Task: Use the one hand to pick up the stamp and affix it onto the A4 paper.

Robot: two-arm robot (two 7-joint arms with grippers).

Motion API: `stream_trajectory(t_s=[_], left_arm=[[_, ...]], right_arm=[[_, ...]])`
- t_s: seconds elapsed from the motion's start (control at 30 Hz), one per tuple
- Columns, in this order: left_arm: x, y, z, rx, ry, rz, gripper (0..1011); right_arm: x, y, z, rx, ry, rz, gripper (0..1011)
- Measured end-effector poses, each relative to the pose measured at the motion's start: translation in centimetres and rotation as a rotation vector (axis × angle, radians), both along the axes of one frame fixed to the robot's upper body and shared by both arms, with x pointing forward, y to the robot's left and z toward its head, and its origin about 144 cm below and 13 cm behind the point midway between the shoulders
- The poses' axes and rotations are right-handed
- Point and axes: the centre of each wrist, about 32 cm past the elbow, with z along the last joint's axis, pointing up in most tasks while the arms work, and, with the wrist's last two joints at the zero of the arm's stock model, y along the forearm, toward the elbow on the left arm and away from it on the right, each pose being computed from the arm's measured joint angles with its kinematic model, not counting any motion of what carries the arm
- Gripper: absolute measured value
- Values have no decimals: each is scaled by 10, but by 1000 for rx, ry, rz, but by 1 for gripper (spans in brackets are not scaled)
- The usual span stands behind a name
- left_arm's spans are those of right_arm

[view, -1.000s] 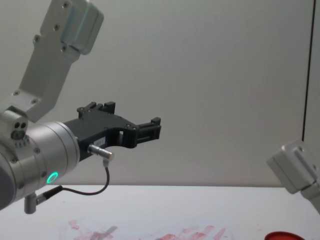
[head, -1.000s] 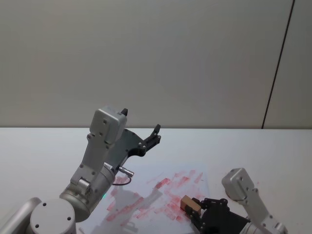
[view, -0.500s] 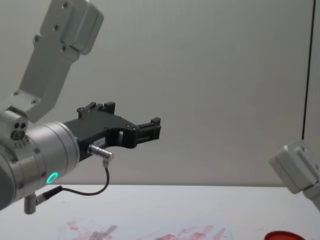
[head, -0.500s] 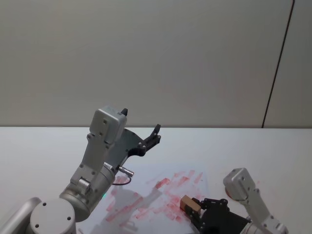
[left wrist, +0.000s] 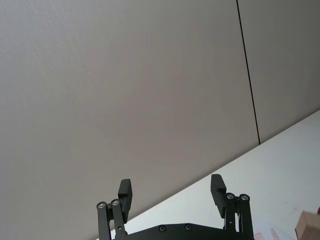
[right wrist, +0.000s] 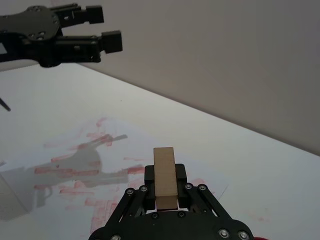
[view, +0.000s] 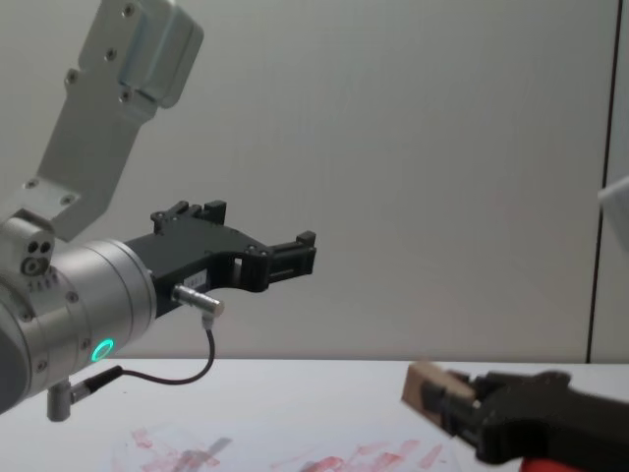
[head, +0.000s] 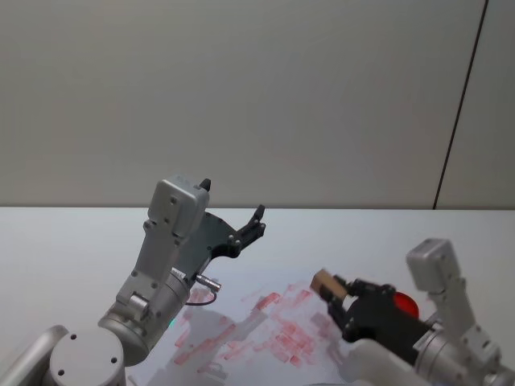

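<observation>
Clenching the stamp (right wrist: pixel 164 176) between its fingers (right wrist: pixel 180 175), the right hand (head: pixel 336 291) is hovering above the A4 paper (head: pixel 241 310), the block jutting out past the fingertips, clear of the sheet. The left hand (left wrist: pixel 170 192) is hanging raised well apart, its fingers (left wrist: pixel 125 191) released and spread.

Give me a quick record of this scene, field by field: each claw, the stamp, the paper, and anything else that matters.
right claw: shut on the stamp, over the right part of the A4 paper
stamp: tan wooden block, sticking out past the fingertips, clear of the sheet in the chest view
A4 paper: lying flat, covered in red prints and smears
left claw: open, empty, raised on the robot's left
ink pad: red, round, partly hidden behind the right claw
task stage: stamp gripped, already pressed to paper and lifted off
</observation>
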Motion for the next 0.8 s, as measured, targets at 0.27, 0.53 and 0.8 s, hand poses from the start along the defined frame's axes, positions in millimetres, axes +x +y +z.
stream_trajectory(t_s=[0.27, 0.53, 0.8], left_arm=[[0, 0, 0, 0, 0, 0, 1002], [0, 0, 0, 0, 0, 0, 1002], [0, 0, 0, 0, 0, 0, 1003]], right_arm=[[2, -16, 8, 14, -29, -64, 216], [2, -30, 7, -5, -28, -113, 217], [3, -41, 0, -36, -8, -148, 216]])
